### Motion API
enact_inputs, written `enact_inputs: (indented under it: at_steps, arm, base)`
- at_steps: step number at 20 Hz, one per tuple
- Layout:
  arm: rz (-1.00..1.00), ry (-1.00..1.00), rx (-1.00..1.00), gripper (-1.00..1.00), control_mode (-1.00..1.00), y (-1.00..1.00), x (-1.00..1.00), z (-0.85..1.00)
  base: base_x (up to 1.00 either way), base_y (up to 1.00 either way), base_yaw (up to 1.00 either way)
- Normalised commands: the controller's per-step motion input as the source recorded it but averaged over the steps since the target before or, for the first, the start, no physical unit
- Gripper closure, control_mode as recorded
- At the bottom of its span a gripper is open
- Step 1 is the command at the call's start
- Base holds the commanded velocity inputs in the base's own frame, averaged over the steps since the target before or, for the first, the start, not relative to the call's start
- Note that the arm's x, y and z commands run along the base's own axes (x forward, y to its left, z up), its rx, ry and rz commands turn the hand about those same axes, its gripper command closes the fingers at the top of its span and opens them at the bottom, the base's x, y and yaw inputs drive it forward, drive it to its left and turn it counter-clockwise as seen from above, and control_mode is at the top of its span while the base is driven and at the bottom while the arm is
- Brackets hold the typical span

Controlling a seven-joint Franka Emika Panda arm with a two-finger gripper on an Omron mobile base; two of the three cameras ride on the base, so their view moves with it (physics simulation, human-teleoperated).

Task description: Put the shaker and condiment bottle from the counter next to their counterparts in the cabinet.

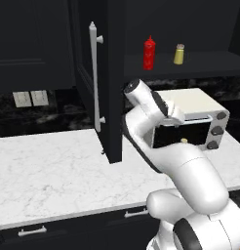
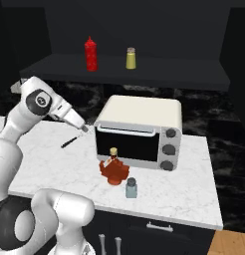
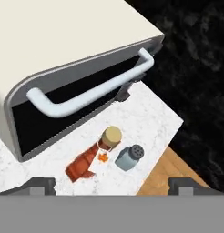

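Note:
The brown-orange condiment bottle [image 3: 86, 161] with a tan cap stands on the white marble counter [image 2: 50, 164] in front of the toaster oven. The pale blue-grey shaker [image 3: 129, 157] sits right beside it, and both show again as bottle [image 2: 114, 169] and shaker [image 2: 131, 188]. My gripper [image 3: 112, 185] hovers above and short of them, open wide with nothing between its fingertips [image 3: 41, 184]. From the right base it hangs left of the oven [image 2: 83, 127]. On the cabinet shelf [image 2: 159, 72] stand the counterparts: a red squeeze bottle [image 2: 90, 54] and a yellowish shaker [image 2: 130, 58].
A cream toaster oven [image 2: 139, 127] with a white bar handle [image 3: 86, 98] fills the counter behind the two items. The black cabinet door [image 1: 112, 97] stands open with its silver bar handle [image 1: 95, 78]. The counter edge and wood floor [image 3: 170, 168] lie just past the shaker.

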Motion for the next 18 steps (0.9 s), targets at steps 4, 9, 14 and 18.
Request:
enact_inputs:
  at_steps: [4, 9, 14, 18]
  arm:
    - [-0.58, -0.17, -0.32, -1.00, -1.00, 0.00, -0.02, -0.20]
    - [-0.54, -0.16, -0.31, -1.00, -1.00, 0.00, -0.04, -0.20]
    - [-0.49, -0.21, -0.33, -1.00, -1.00, -0.03, -0.11, -0.25]
    - [-0.17, -0.15, -0.14, -1.00, -1.00, -0.09, -0.17, -0.13]
  base:
    - [0.00, 0.00, 0.00]
    - [0.00, 0.00, 0.00]
    - [0.00, 0.00, 0.00]
    - [0.00, 0.00, 0.00]
